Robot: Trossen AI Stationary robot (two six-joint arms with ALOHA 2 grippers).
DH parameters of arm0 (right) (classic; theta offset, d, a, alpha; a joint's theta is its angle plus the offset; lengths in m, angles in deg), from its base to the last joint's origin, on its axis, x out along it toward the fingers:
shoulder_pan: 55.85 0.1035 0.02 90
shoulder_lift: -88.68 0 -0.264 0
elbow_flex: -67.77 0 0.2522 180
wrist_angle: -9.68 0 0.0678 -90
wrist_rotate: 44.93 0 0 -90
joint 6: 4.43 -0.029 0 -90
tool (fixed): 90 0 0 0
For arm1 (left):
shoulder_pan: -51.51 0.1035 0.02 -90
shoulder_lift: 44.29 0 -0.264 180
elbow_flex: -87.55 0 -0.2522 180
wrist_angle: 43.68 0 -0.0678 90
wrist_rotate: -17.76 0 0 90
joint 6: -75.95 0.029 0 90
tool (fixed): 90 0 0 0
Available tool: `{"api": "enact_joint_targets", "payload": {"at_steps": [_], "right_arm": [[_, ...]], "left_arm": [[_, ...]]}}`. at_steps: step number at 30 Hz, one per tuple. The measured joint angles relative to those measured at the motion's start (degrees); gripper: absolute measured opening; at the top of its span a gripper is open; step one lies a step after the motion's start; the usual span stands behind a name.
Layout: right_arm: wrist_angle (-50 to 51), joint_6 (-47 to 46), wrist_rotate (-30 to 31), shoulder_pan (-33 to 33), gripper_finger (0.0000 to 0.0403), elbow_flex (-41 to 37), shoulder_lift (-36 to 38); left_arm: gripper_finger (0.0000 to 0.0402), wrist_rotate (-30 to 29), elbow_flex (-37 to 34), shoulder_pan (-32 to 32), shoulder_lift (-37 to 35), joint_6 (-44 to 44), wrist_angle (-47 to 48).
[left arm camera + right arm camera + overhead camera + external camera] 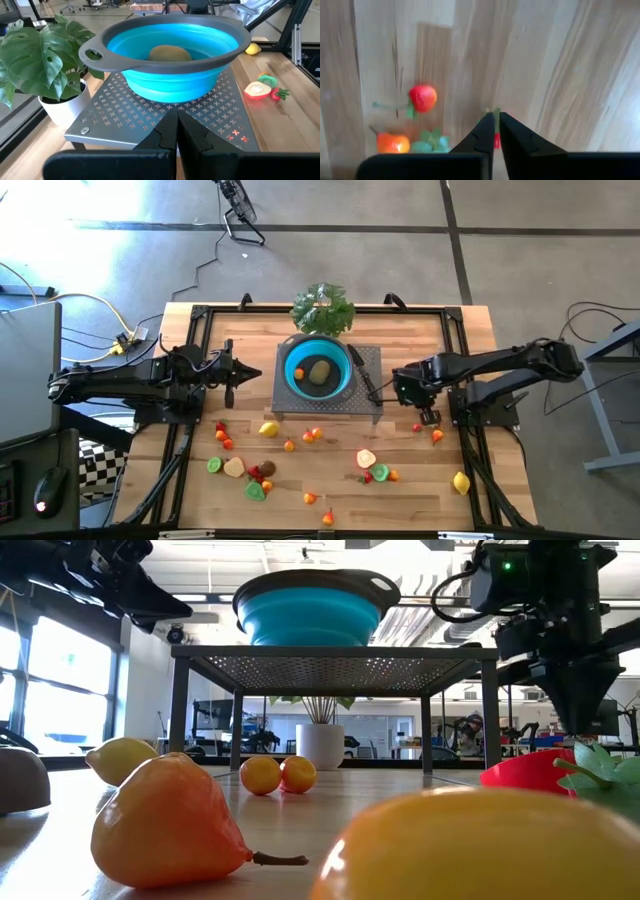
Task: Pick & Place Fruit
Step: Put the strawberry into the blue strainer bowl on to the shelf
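Observation:
The blue bowl [317, 367] stands on a grey perforated stand [290, 402] at mid-table and holds a brown fruit [170, 52] and a small orange one [298, 373]. Many small toy fruits lie on the wood in front of the stand, among them a lemon [268, 429], a cream slice [234, 468] and a peach half [366, 458]. My left gripper [232, 372] hovers shut to the stand's left, pointing at the bowl. My right gripper [428, 417] points down right of the stand, its fingers a crack apart [495, 125] above a small red fruit [496, 141], beside a strawberry [422, 97].
A black-handled knife [368, 380] lies on the stand right of the bowl. A leafy green plant [322, 308] in a white pot [62, 107] stands behind it. A second lemon [461, 482] lies at the near right. The low view has an orange fruit [165, 820] close in front.

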Motion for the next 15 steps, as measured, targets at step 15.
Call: {"api": "enact_joint_targets", "payload": {"at_steps": [15], "right_arm": [[0.12, 6.64, -0.5, 3.52, 0.0186, 0.0, 0.0]], "left_arm": [[0.0, 0.02, 0.0, 0.01, -0.01, 0.0, 0.02]]}}
